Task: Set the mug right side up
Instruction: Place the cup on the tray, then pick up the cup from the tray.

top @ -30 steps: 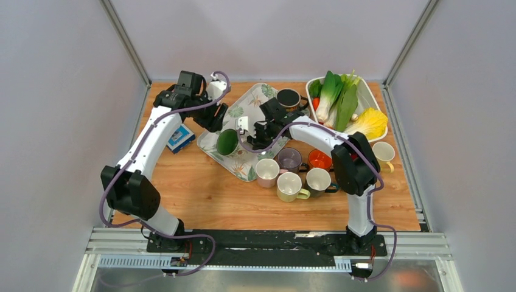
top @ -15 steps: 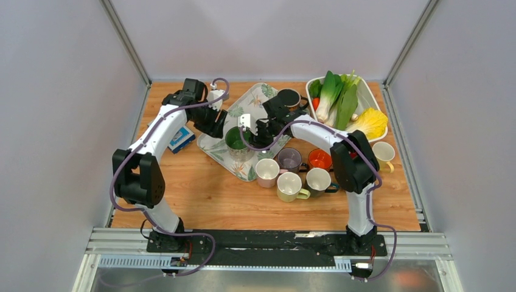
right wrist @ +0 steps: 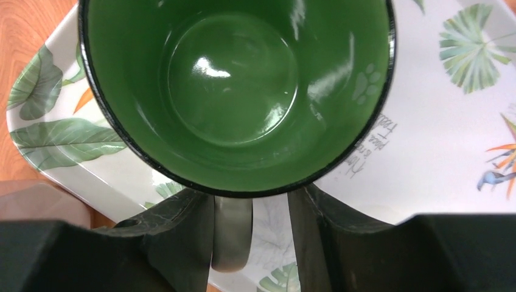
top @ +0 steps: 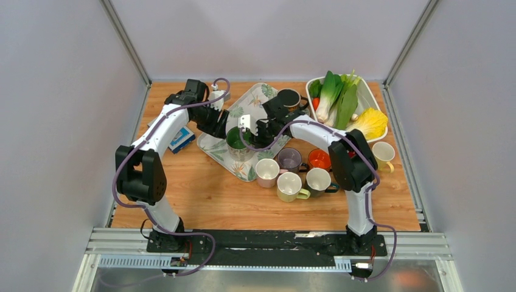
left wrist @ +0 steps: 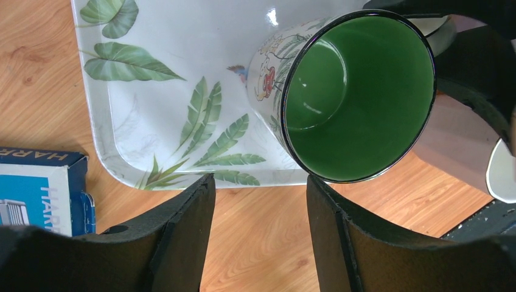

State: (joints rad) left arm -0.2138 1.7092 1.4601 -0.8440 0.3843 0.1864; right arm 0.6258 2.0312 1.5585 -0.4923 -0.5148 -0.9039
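Note:
The mug, floral outside and green inside, stands mouth up near the front edge of the leaf-print tray. In the right wrist view I look straight down into the mug. Its grey handle sits between the fingers of my right gripper, against the left finger with a gap to the right one, so the jaws are open. My right gripper is just right of the mug. My left gripper hovers just left of it, open and empty, with the mug ahead of the fingertips.
A blue box lies left of the tray. Several upright mugs cluster in front of the tray. A dark mug sits at the tray's far corner. A white basket holds vegetables, with a cream mug beside it.
The mug went from tilted with its mouth facing left to standing upright on the tray. My right jaws opened off the handle. The left arm came down a little.

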